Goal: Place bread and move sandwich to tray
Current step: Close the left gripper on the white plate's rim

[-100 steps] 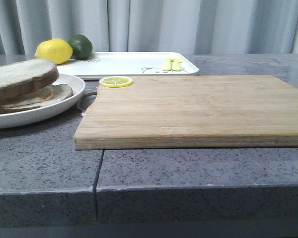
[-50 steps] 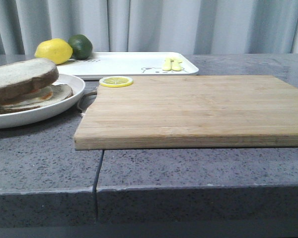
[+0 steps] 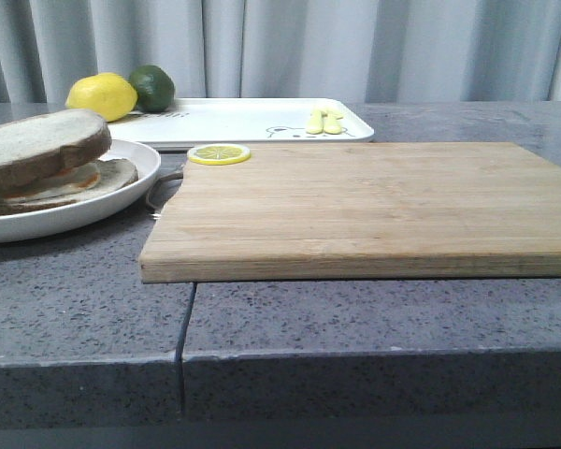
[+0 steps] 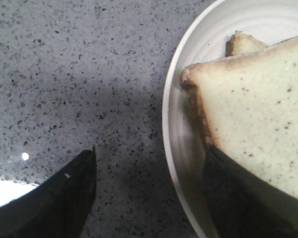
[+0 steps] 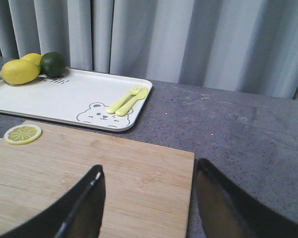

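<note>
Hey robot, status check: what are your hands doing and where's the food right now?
Both grippers, left and right, open, empty. Bread atop sandwich on plate. Tray holds lemon, lime, cutlery.

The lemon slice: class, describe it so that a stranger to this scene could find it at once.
Start at the big wooden board in the middle of the grey table. On its far left corner, just before the white tray, lies the lemon slice. Unlike the whole lemon and the lime behind it, it is a thin, flat yellow disc showing its segments.
</note>
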Tool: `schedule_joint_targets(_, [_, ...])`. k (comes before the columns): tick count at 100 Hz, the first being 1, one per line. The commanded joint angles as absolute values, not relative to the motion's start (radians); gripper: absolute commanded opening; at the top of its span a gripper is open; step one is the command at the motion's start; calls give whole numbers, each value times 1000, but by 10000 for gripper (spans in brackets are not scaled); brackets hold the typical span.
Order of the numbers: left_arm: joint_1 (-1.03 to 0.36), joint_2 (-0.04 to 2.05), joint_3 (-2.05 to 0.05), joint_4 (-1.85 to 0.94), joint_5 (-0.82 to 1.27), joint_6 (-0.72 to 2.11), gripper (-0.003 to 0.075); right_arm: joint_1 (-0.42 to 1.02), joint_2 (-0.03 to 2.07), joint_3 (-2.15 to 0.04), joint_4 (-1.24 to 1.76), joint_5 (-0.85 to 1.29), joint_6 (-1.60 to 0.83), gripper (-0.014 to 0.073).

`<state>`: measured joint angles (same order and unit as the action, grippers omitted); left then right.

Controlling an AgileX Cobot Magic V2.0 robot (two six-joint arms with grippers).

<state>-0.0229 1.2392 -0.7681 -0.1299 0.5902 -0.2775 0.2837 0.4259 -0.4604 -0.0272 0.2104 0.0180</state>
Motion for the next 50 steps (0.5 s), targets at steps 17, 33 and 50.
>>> schedule_joint_targets(17, [-20, 1275, -800, -159, 538, -289, 421, 279, 427, -489, -39, 135, 15, 422])
schedule_joint_targets(33, [-20, 1294, -800, -163, 536, -289, 421, 279, 427, -489, -39, 135, 15, 422])
schedule_joint_targets(50, [-20, 1294, -800, -163, 536, -289, 421, 279, 427, -489, -39, 135, 15, 422])
